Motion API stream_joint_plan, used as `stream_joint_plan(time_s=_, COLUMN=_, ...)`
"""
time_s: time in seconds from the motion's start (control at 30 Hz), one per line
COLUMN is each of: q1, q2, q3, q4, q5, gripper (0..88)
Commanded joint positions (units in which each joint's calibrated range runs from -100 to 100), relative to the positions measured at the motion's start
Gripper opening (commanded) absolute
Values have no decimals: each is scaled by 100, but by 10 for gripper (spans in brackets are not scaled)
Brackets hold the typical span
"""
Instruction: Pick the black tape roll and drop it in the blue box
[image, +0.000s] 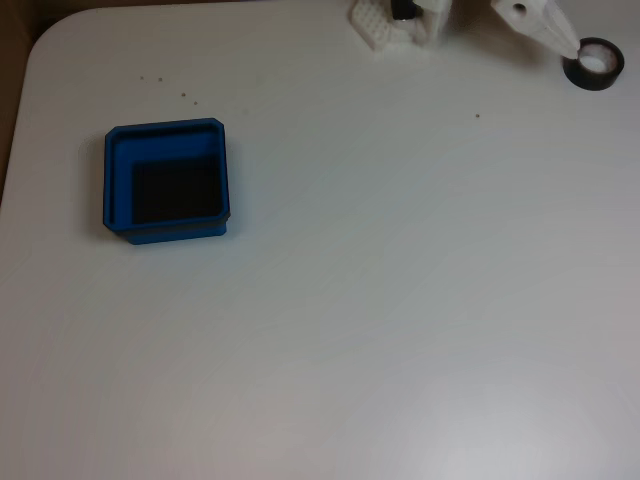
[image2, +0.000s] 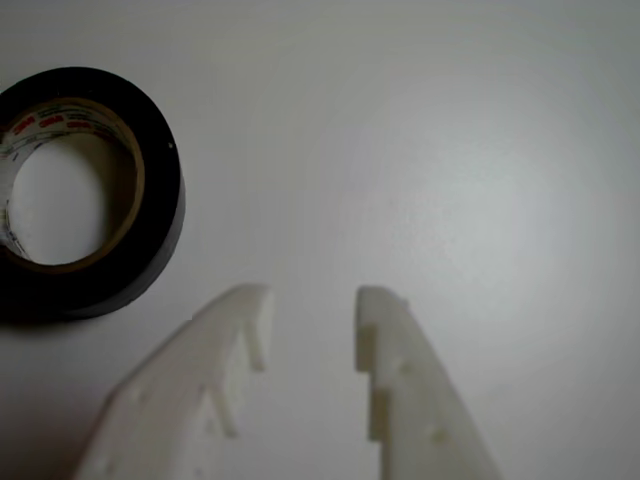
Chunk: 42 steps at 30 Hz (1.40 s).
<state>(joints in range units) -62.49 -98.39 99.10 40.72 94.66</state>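
Item: black tape roll, lying flat on the white tabletop, whitish core up; in the overhead view it sits at the far top-right corner, well apart from the blue box, which stands at the left, its dark floor bare. Item: tool, white, two fingers, seen from the wrist view with its jaws parted to a narrow gap and nothing between them; the roll lies up and to the left of the fingertips, apart from both. In the overhead view a white finger tip reaches down to the roll's edge, touching or just beside it; which cannot be told. Condition of task: roll not yet gripped, box unfilled. Hazards, as judged: the gap looks narrower than the roll's width, so closing in as set would likely shove the roll aside instead of catching it; the roll lies near the tabletop's edge in the overhead view, so a nudge could send it off; a grip on one wall only may slip on the long carry across.
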Motion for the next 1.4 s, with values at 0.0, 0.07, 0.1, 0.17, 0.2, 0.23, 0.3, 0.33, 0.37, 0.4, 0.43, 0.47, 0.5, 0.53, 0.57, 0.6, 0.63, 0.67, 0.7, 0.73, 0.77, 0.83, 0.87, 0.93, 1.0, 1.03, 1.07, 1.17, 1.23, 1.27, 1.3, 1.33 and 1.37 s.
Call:
stream_joint_plan(time_s=0.0, q1=-214, q2=-61, q3=81, q4=-46, q5=-26, gripper=20)
stream_joint_plan(time_s=0.07, q1=-341, q2=-61, q3=81, q4=-46, q5=-26, gripper=20)
stream_joint_plan(time_s=0.1, q1=-409, q2=-61, q3=81, q4=-46, q5=-26, gripper=20)
stream_joint_plan(time_s=0.17, q1=-517, q2=-61, q3=81, q4=-46, q5=-26, gripper=20)
stream_joint_plan(time_s=0.2, q1=-575, q2=-61, q3=81, q4=-46, q5=-26, gripper=20)
stream_joint_plan(time_s=0.23, q1=-624, q2=-61, q3=81, q4=-46, q5=-26, gripper=20)
stream_joint_plan(time_s=0.3, q1=-712, q2=-61, q3=81, q4=-46, q5=-26, gripper=20)
stream_joint_plan(time_s=0.33, q1=-761, q2=-61, q3=81, q4=-46, q5=-26, gripper=20)
stream_joint_plan(time_s=0.37, q1=-810, q2=-61, q3=81, q4=-46, q5=-26, gripper=20)
stream_joint_plan(time_s=0.4, q1=-868, q2=-61, q3=81, q4=-46, q5=-26, gripper=20)
stream_joint_plan(time_s=0.43, q1=-937, q2=-61, q3=81, q4=-46, q5=-26, gripper=20)
stream_joint_plan(time_s=0.47, q1=-1015, q2=-61, q3=81, q4=-46, q5=-26, gripper=20)
stream_joint_plan(time_s=0.5, q1=-1083, q2=-61, q3=81, q4=-46, q5=-26, gripper=20)
stream_joint_plan(time_s=0.53, q1=-1152, q2=-61, q3=81, q4=-46, q5=-26, gripper=20)
stream_joint_plan(time_s=0.57, q1=-1220, q2=-61, q3=81, q4=-46, q5=-26, gripper=20)
stream_joint_plan(time_s=0.6, q1=-1279, q2=-61, q3=81, q4=-46, q5=-26, gripper=20)
stream_joint_plan(time_s=0.63, q1=-1337, q2=-61, q3=81, q4=-46, q5=-26, gripper=20)
stream_joint_plan(time_s=0.67, q1=-1396, q2=-61, q3=81, q4=-46, q5=-26, gripper=20)
stream_joint_plan(time_s=0.7, q1=-1435, q2=-61, q3=81, q4=-46, q5=-26, gripper=20)
stream_joint_plan(time_s=0.73, q1=-1464, q2=-61, q3=81, q4=-46, q5=-26, gripper=20)
stream_joint_plan(time_s=0.77, q1=-1494, q2=-61, q3=81, q4=-46, q5=-26, gripper=20)
stream_joint_plan(time_s=0.83, q1=-1543, q2=-61, q3=81, q4=-46, q5=-26, gripper=20)
stream_joint_plan(time_s=0.87, q1=-1572, q2=-61, q3=81, q4=-46, q5=-26, gripper=20)
stream_joint_plan(time_s=0.93, q1=-1660, q2=-61, q3=81, q4=-46, q5=-26, gripper=20)
stream_joint_plan(time_s=1.0, q1=-1728, q2=-61, q3=81, q4=-46, q5=-18, gripper=20)
stream_joint_plan(time_s=1.03, q1=-1757, q2=-61, q3=81, q4=-46, q5=0, gripper=20)
stream_joint_plan(time_s=1.07, q1=-1797, q2=-61, q3=81, q4=-46, q5=0, gripper=20)
stream_joint_plan(time_s=1.17, q1=-1875, q2=-61, q3=81, q4=-46, q5=26, gripper=20)
stream_joint_plan(time_s=1.23, q1=-1875, q2=-61, q3=81, q4=-46, q5=26, gripper=20)
stream_joint_plan(time_s=1.27, q1=-1894, q2=-61, q3=81, q4=-46, q5=26, gripper=20)
stream_joint_plan(time_s=1.3, q1=-1904, q2=-61, q3=81, q4=-46, q5=26, gripper=20)
stream_joint_plan(time_s=1.33, q1=-1904, q2=-61, q3=81, q4=-46, q5=26, gripper=20)
stream_joint_plan(time_s=1.37, q1=-1904, q2=-61, q3=81, q4=-46, q5=26, gripper=20)
